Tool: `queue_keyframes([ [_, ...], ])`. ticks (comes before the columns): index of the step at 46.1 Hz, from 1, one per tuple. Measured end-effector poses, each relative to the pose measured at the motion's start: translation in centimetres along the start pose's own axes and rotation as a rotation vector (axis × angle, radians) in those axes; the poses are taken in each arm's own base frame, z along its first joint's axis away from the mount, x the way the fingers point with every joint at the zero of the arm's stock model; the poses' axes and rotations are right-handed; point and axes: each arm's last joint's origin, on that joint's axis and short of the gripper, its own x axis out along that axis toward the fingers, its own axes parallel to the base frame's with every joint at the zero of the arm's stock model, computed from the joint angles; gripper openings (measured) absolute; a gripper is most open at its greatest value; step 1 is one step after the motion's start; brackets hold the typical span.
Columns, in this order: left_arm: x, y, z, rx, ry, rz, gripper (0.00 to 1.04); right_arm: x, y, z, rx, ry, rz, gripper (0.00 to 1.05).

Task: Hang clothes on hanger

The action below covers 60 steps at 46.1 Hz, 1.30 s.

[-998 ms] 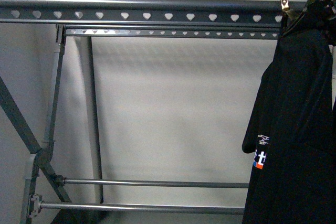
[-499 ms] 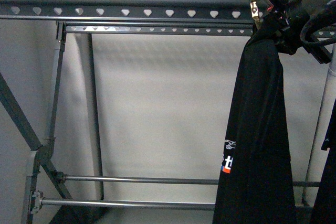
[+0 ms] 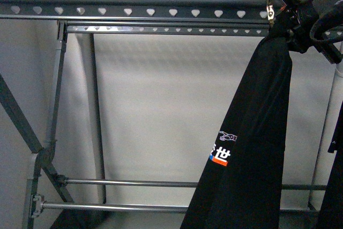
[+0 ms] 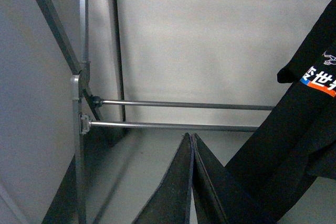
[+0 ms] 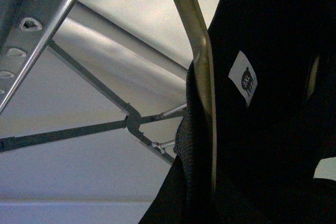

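The clothes, a black T-shirt [image 3: 257, 132] with white characters and a blue-orange print [image 3: 221, 153], hang from a metal hanger whose brass hook [image 3: 269, 7] is level with the top rail of the grey drying rack [image 3: 150, 12]. My right gripper [image 3: 292, 24] is shut on the shirt's top, at the rail's right end. In the right wrist view the shiny hanger wire [image 5: 197, 40] runs along the black cloth [image 5: 262, 129]; the jaws are hidden in it. My left gripper [image 4: 192, 145] is shut and empty, low down, left of the shirt [image 4: 294, 140].
A second heart-punched rail [image 3: 171, 31] lies behind the first. Two thin crossbars [image 3: 134, 184] and diagonal legs [image 3: 21, 127] stand low on the left. Another dark garment [image 3: 332, 207] hangs at the right edge by a pale post [image 3: 333, 105].
My right gripper has carried the shirt left from the right edge to the top rail. The shirt's lower part has swung out to the left.
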Motion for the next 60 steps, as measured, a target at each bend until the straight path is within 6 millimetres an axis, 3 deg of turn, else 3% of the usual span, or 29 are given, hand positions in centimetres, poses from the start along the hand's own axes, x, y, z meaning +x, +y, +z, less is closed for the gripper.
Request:
queue_keyframes([
  [14,-0.8,0.0,0.1,0.0,-0.011,0.002,0.04,0.0,-3.2,-0.9,0.014,-0.005,-0.026,0.04],
  [18,-1.0,0.0,0.1,0.0,-0.01,0.002,0.04,-1.4,-3.2,-1.4,-0.08,-0.104,-0.064,0.23],
  [27,-2.1,0.0,-0.3,0.0,0.005,0.001,0.04,-8.1,-2.9,-3.4,-0.356,-0.401,-0.117,0.57],
  [31,-2.2,0.0,-0.2,0.0,-0.003,0.002,0.04,-12.4,-3.1,-5.3,-0.445,-0.487,-0.07,0.71],
  [34,-2.2,0.0,-0.2,0.0,-0.005,0.001,0.04,-15.0,-3.4,-7.1,-0.495,-0.512,-0.039,0.79],
  [38,-2.2,0.0,-0.2,0.0,-0.005,0.002,0.04,-20.3,-6.0,-12.2,-0.581,-0.509,-0.026,0.99],
  [42,-2.2,0.0,-0.2,0.0,-0.005,0.002,0.04,-24.1,-8.2,-16.6,-0.64,-0.515,-0.155,0.9],
  [47,-2.2,0.0,-0.2,0.0,-0.005,0.002,0.04,-26.4,-11.3,-22.4,-0.735,-0.466,-0.196,0.63],
  [58,-2.2,0.0,-0.2,0.0,-0.005,0.002,0.04,-25.7,-13.5,-24.5,-0.761,-0.475,-0.206,0.05],
  [60,-2.2,0.0,-0.2,0.0,-0.005,0.001,0.04,-25.6,-13.8,-24.7,-0.763,-0.472,-0.208,0.02],
])
